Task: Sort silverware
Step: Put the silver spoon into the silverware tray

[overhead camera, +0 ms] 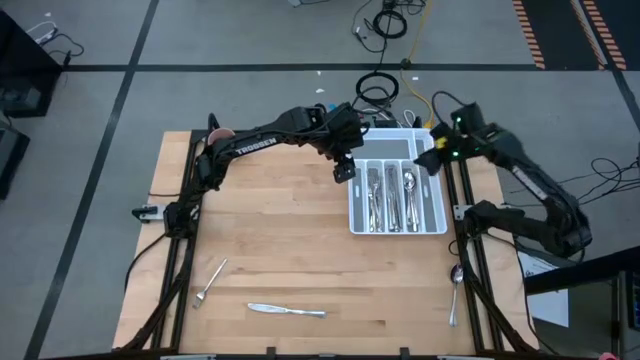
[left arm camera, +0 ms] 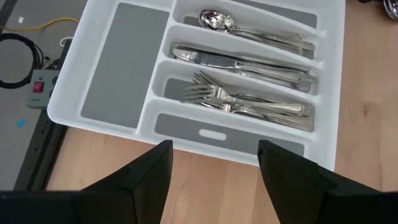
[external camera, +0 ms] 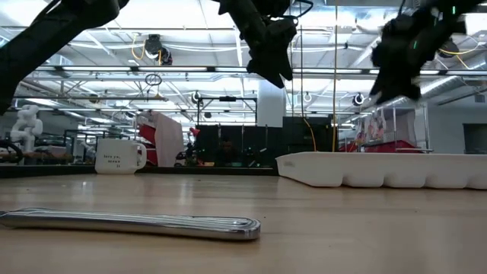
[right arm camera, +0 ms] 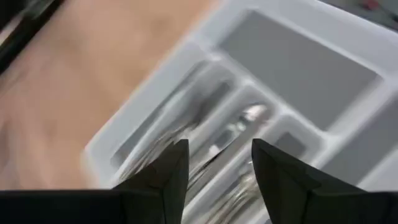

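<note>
White plastic formed the compartmented tray [overhead camera: 437, 222], which you had set at the far right of the wooden surface [overhead camera: 280, 240] so that each kind of silverware kept its own slot. Your left wrist view showed the order plainly: spoons [left arm camera: 261, 34] in one channel, knives [left arm camera: 242, 62] in the next, forks [left arm camera: 249, 106] in the third, all lying lengthwise and nested, with the wide grey section empty.

Your left gripper [overhead camera: 344, 170] hung above the surface just beside the tray's left edge, jaws apart and holding nothing; I judged it to be waiting.

Your right gripper [overhead camera: 428, 160] hung over the tray's far right corner, jaws apart with nothing between them in its wrist view, which looked down on the filled slots. I judged that position consistent with a drop into the tray, though no piece was seen falling.

Three pieces lay unsorted, well apart from the tray: a fork [overhead camera: 209, 283] near the front left, a knife [overhead camera: 286, 311] along the front edge, and a spoon [overhead camera: 455, 292] at the front right, beside the frame rail. I judged the sort nearly done, with those three outstanding.
</note>
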Tool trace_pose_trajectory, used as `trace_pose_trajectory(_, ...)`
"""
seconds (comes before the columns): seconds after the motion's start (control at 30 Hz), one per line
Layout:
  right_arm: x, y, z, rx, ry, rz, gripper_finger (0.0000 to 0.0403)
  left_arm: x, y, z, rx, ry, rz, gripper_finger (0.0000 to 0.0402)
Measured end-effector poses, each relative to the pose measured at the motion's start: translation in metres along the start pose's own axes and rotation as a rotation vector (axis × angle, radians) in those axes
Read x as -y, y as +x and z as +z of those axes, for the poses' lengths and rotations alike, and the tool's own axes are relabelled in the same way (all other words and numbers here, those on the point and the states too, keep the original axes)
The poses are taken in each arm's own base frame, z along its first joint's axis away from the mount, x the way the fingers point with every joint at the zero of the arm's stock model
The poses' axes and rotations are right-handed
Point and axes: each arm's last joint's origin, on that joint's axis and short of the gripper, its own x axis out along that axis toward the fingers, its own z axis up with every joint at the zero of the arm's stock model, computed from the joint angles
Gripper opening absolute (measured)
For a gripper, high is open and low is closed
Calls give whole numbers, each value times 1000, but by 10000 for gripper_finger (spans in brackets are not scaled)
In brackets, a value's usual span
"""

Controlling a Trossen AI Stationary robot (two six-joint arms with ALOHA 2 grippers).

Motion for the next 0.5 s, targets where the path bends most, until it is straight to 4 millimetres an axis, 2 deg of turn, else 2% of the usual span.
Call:
trace_pose_trajectory(0.1,-31,-33,7,-117,-203,65,162,1,0,0,-1,2,-2,242)
trace_pose_trajectory(0.23,-61,-56,1,-404,-425,-29,160,4,1,0,-1,7,-5,242)
trace_pose_trajectory(0.3,-69,-59,-6,-550,-508,-80,160,5,1,0,-5,9,-7,242)
trace_pose_trajectory(0.5,-84,-51,-22,-623,-676,1,160,10,1,-1,-20,14,-14,242)
